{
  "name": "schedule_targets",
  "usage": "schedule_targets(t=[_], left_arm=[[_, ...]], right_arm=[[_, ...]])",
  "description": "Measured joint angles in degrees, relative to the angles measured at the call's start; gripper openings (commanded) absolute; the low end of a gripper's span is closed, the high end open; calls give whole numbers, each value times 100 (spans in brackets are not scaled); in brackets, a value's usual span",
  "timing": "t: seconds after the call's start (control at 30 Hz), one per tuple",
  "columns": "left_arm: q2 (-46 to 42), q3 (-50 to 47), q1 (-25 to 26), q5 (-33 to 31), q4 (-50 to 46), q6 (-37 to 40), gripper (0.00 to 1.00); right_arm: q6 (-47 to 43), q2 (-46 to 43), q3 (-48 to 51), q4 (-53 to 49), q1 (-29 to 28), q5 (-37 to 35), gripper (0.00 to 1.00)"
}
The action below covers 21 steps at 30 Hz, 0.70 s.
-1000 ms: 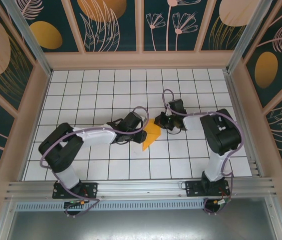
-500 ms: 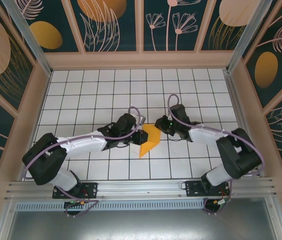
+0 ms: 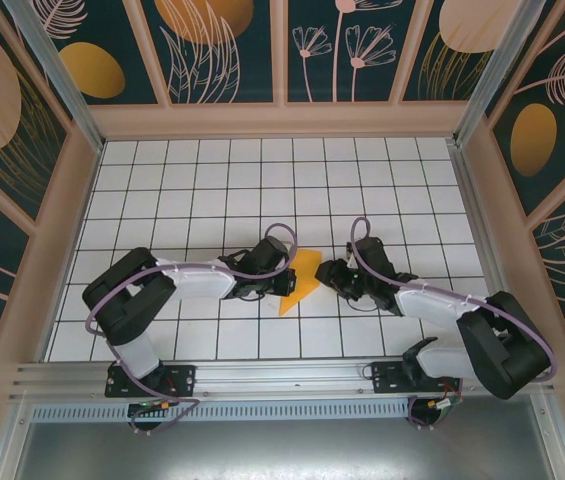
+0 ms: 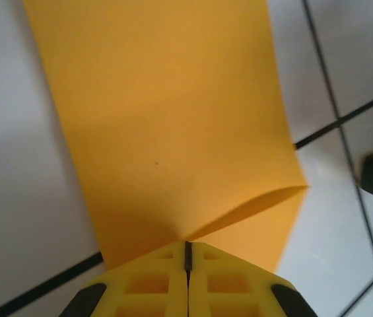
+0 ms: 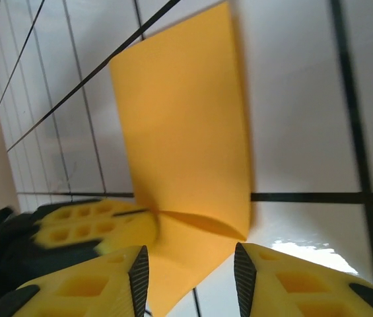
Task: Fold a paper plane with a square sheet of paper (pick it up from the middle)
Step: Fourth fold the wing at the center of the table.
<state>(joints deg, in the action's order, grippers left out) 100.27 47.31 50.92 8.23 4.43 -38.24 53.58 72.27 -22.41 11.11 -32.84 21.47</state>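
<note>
Orange-yellow folded paper (image 3: 302, 278) sits mid-way across the surface (image 3: 162, 180), between both hands, its long axis running near-left to far-right. The left hand (image 3: 284, 284) is clamped on its left edge. Just right of it, the right hand (image 3: 330, 275) has its fingers apart and grips nothing.

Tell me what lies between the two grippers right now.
The folded square sheet of paper, seen from the top view. The left gripper is shut on one edge; the right gripper stands open at the other.
</note>
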Motion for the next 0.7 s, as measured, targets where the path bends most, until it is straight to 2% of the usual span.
schedule_targets(t=[0.7], left_arm=[[72, 37, 0, -122, 7, 2, 5]], right_arm=[[341, 597, -2, 459, -177, 219, 45]])
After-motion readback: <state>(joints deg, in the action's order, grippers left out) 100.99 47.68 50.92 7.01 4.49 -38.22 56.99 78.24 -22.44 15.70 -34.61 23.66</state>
